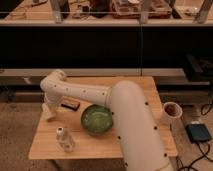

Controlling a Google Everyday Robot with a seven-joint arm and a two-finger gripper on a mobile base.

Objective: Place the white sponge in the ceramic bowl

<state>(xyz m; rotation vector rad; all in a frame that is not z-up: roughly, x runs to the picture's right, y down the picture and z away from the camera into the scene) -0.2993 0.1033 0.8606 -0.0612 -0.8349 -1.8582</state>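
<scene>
Pale wood forms the top of a small table [145, 85], seen from above and slightly behind in the single camera view. A thick white arm [125, 120] is stretched from the bottom edge at about five o'clock up across the table, bending at an elbow near the upper left corner. From that elbow the forearm is turned downward, and the gripper [48, 114] is found at the left edge of the table, at roughly nine o'clock from the ceramic bowl [97, 120].

The fingers are drawn fully together. A small pale shape is seen at the gripper's tip, and the white sponge [48, 116] appears to be pinched there, though its outline is hard to separate from the white of the gripper. It is placed well apart from the bowl, just over the left border of the tabletop.

The bowl, glossy green with a lighter rim, is set near the middle of the table, partly bordered on its right by the arm. A dark brown block [70, 104] is laid at about eleven o'clock from the bowl, just beside the forearm. A small pale bottle [63, 138] is stood at about eight o'clock from the bowl, near the front edge. A white cup [171, 111] with a brown inside is set at three o'clock, by the table's right edge.
</scene>
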